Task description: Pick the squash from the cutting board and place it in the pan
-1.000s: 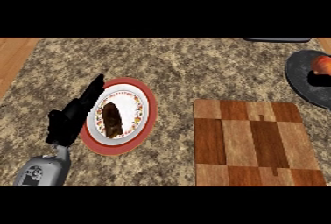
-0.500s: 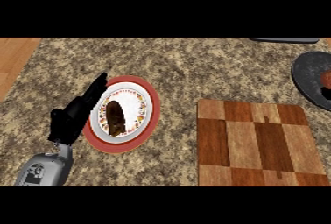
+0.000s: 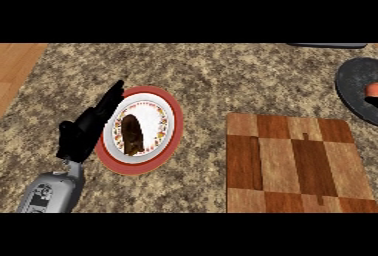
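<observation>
With the cutting board [image 3: 292, 162] bare, the squash [image 3: 373, 89] is lying in the pan [image 3: 355, 88] while the left hand [image 3: 87, 131] is resting open beside a plate [image 3: 171, 120], leaving only withdrawal ahead.

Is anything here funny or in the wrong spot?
No. The cutting board has nothing on it, so no squash waits there. An orange-red bit shows in the dark pan at the right edge, too cut off to name. The plate with brown food beside the left hand looks fine.

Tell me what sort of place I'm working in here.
Most likely a kitchen counter: a speckled stone worktop, a wooden cutting board, a dark pan at the right edge, and a plate of food.
</observation>
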Available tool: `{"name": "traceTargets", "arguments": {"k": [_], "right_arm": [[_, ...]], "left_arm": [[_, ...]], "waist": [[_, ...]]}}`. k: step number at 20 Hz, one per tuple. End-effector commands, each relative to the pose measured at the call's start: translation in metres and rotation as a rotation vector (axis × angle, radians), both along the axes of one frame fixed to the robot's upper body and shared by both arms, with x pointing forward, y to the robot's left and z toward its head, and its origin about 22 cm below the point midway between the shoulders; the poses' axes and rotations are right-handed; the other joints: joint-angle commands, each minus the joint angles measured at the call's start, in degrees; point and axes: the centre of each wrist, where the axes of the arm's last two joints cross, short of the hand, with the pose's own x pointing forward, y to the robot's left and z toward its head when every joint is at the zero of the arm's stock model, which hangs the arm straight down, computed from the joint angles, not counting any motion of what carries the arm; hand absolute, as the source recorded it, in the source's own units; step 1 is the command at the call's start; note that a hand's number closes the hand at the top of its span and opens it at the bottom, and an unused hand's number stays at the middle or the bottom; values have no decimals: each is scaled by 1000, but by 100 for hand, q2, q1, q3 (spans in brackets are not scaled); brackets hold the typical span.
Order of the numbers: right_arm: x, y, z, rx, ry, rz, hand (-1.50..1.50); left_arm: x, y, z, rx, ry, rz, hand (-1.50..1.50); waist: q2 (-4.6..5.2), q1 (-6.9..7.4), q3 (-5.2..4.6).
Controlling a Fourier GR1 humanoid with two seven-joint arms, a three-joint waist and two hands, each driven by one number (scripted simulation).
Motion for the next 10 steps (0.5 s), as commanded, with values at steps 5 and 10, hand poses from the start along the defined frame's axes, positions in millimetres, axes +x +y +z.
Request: {"name": "traceTargets", "arguments": {"k": [5,10], "right_arm": [[-4,-14,17,182,-368,-3,-150],[-32,-32,-7,295,-426,66,-150]], "left_arm": [[-5,10,-3,7,15,14,0],[-2,11,-4,-2,-2,37,0]], "waist": [[-44,-44,4],[-28,-112,-5]]}}
